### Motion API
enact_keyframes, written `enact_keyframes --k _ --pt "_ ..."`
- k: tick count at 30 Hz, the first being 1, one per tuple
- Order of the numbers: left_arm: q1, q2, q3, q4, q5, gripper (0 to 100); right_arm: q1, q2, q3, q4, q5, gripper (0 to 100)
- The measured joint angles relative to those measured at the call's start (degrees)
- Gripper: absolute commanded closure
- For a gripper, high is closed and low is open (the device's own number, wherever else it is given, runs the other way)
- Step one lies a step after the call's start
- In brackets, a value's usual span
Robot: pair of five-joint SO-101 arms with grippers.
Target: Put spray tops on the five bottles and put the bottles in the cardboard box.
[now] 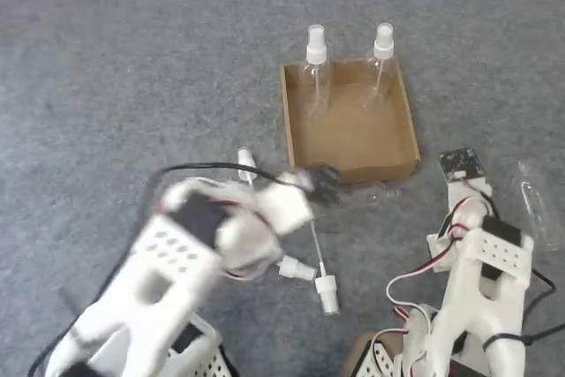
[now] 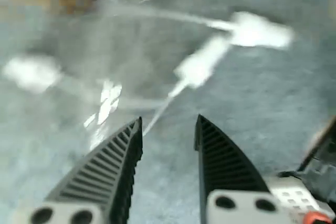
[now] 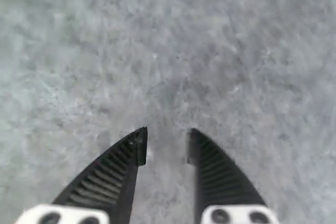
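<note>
The cardboard box (image 1: 388,143) lies at the middle back, and two clear bottles (image 1: 316,72) (image 1: 381,66) with white spray tops stand inside along its far wall. Loose spray tops (image 1: 297,268) (image 1: 327,292) (image 1: 247,165) lie on the carpet in front of the box. A clear bottle (image 2: 113,95) lies by the box's front edge, just ahead of my left gripper (image 2: 168,129), which is open and holds nothing. Blurred spray tops (image 2: 257,31) (image 2: 202,64) lie beyond it. My right gripper (image 3: 167,142) is mostly shut, its fingertips on bare carpet.
Grey carpet (image 1: 115,86) covers the whole table. Another clear bottle (image 1: 532,193) lies at the far right, beside the right arm (image 1: 481,258). The left arm (image 1: 203,236) stretches across the front left, with its cable looping over it.
</note>
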Motion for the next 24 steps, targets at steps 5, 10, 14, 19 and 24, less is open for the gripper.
enact_keyframes --k 5,10,14,19,24 --pt "9.49 13.54 0.00 -5.54 1.32 85 0.09 0.00 4.84 -6.68 -1.41 90.2" --pt "10.99 20.13 0.00 -11.52 1.49 85 0.00 0.00 5.89 -8.79 -5.10 88.4" --pt "11.16 21.80 0.00 -13.89 1.49 85 0.00 0.00 5.89 -8.88 -5.63 88.2" --pt "11.16 26.37 0.00 -15.91 0.79 85 0.00 0.00 5.89 -8.88 -5.80 88.1" --pt "10.29 29.36 2.11 -19.78 0.44 85 0.00 0.00 5.89 -8.88 -6.59 88.1"
